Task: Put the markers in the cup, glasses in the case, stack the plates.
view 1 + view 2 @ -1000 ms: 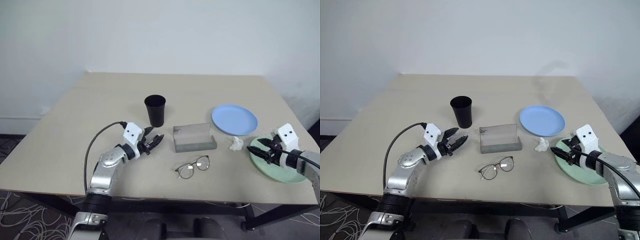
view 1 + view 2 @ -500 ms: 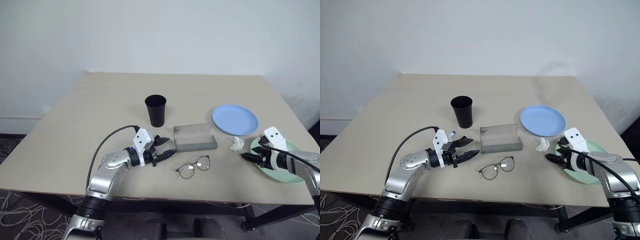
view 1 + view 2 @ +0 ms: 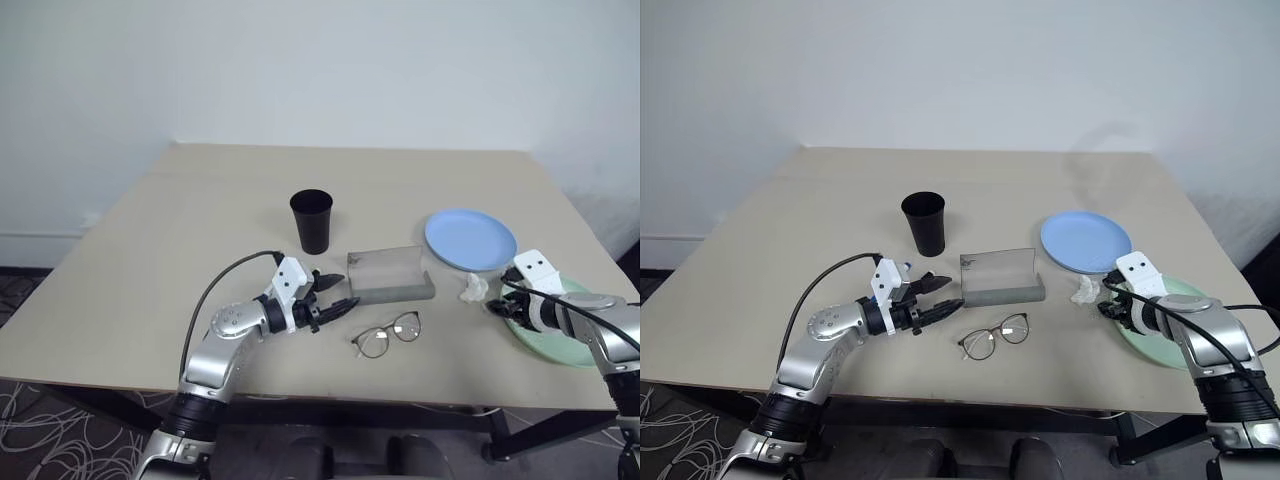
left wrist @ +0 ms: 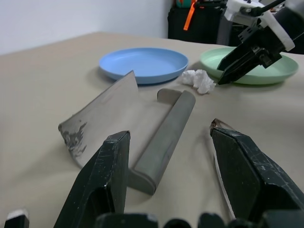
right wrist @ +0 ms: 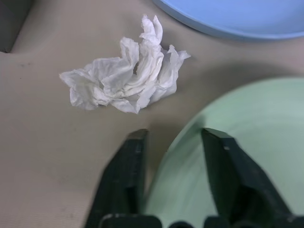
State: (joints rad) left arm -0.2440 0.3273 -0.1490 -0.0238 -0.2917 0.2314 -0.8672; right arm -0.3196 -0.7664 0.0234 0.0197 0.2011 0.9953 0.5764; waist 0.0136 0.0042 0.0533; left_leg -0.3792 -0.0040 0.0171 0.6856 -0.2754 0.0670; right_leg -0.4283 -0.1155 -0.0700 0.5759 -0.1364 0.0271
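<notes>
Right gripper [image 5: 172,152] straddling rim of round pale green plate [image 5: 247,156], fingers either side, not clamped; crumpled white paper [image 5: 126,78] just ahead. Left gripper [image 4: 173,156] wide apart, facing open grey oblong case [image 4: 142,128].

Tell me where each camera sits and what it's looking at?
Head eyes: look down over the table; both arms show.
Left wrist: looks along the left hand at the open case.
Right wrist: right hand straddles the green plate's rim.
Shared: both wrist views show the crumpled paper and blue plate.
</notes>
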